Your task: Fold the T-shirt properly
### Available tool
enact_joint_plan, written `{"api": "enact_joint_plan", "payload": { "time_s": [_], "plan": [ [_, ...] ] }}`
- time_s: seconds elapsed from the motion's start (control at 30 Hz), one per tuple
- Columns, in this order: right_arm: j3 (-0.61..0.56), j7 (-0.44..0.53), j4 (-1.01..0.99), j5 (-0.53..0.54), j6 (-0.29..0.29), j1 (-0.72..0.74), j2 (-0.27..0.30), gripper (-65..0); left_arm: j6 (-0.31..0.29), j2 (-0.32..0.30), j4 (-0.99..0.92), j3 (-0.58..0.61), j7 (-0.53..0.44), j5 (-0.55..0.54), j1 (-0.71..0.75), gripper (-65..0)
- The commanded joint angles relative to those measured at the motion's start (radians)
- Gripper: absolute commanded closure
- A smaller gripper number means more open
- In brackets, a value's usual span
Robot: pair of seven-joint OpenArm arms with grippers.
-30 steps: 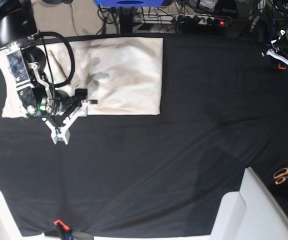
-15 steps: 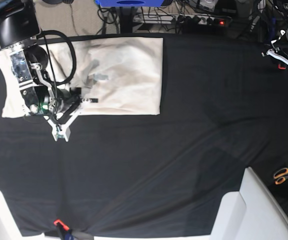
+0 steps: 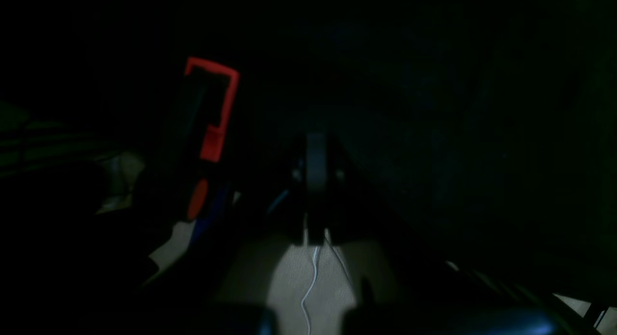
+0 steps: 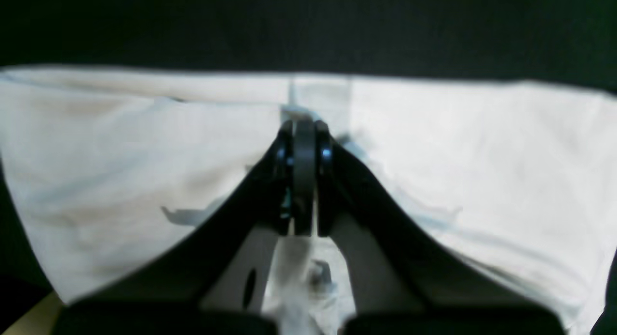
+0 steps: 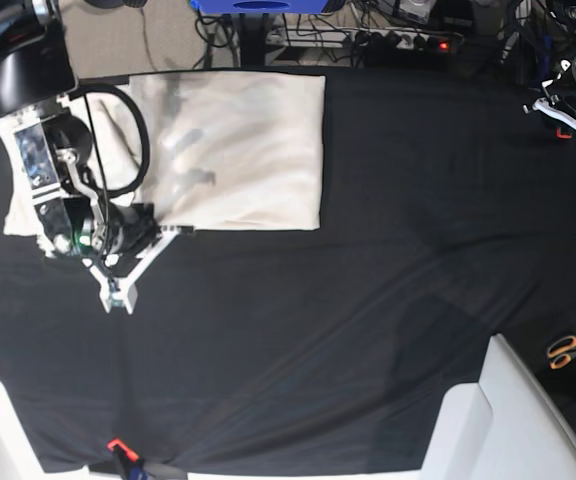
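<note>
The right tool [image 4: 303,127] is fully closed, its jaws pressed together over the near edge of the T-shirt [image 5: 238,150]; whether cloth is pinched between them cannot be told. The folded T-shirt lies flat at the far left of the black surface [image 5: 368,320]. The left tool [image 3: 315,152], well away from the T-shirt, is closed on nothing.

Base view: folded T-shirt [image 5: 238,150] lies on the black table cloth [image 5: 368,300]. The right gripper [image 5: 173,230] meets its near edge. Scissors [image 5: 568,350] lie far right.

This looked like a robotics lab: a black-draped table [image 5: 368,300], a power strip [image 5: 408,40] and tangled cables [image 5: 228,35] behind it, orange-handled scissors [image 5: 568,350] alongside.
</note>
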Motion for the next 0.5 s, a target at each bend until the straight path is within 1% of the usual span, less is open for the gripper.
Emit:
{"api": "enact_joint_plan", "payload": {
  "time_s": [0.0, 0.13, 0.23, 0.47],
  "plan": [
    [0.003, 0.007, 0.013, -0.003, 0.002, 0.018, 0.013, -0.5, 0.003, -0.02, 0.014, -0.004, -0.01, -0.009, 0.002, 0.0],
    [0.001, 0.012, -0.022, -0.004, 0.002, 0.021, 0.013, -0.5, 0.003, -0.02, 0.014, -0.004, -0.01, -0.009, 0.001, 0.0],
    [0.001, 0.047, -0.053, -0.004, 0.004, 0.024, 0.014, -0.5, 0.003, -0.022, 0.014, -0.002, -0.01, -0.009, -0.001, 0.0],
    [0.001, 0.082, -0.088, -0.006, 0.004, 0.024, 0.039, -0.5, 0.003, -0.023, 0.014, -0.002, -0.01, -0.009, -0.001, 0.0]
  ]
}}
